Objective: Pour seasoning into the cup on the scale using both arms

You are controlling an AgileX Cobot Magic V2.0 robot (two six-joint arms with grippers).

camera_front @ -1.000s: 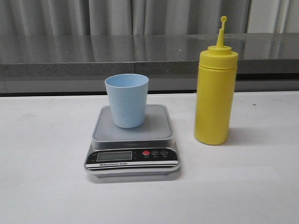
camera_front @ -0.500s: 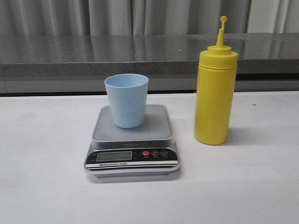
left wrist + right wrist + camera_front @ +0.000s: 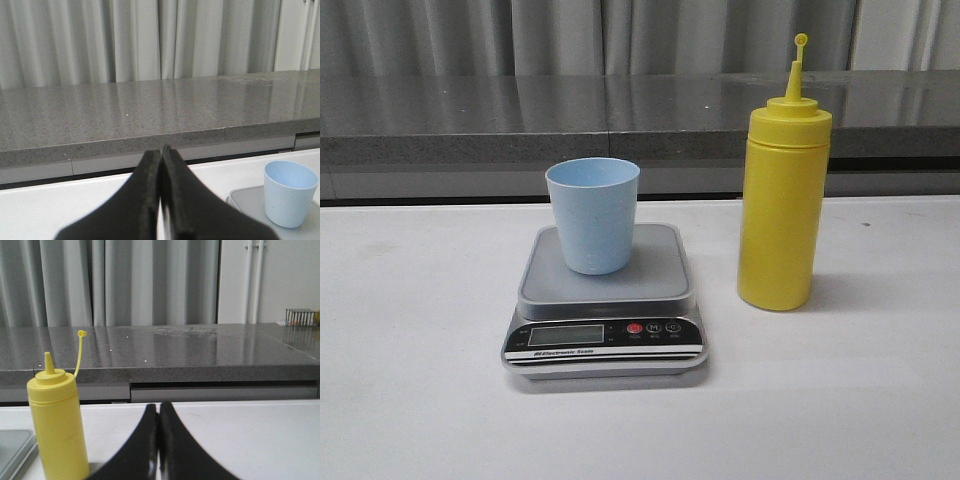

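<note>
A light blue cup stands upright on the silver-grey scale in the middle of the white table. The yellow seasoning bottle stands upright to the right of the scale, its tip cap off and hanging on its tether. Neither arm shows in the front view. In the left wrist view my left gripper is shut and empty, well to the left of the cup and scale. In the right wrist view my right gripper is shut and empty, to the right of the bottle.
A grey stone-look ledge runs along the back of the table, with grey curtains behind it. The white tabletop spreads left and right of the scale. A wire rack sits far off on the ledge.
The front view has shifted very slightly; the cup, scale and bottle stand as before.
</note>
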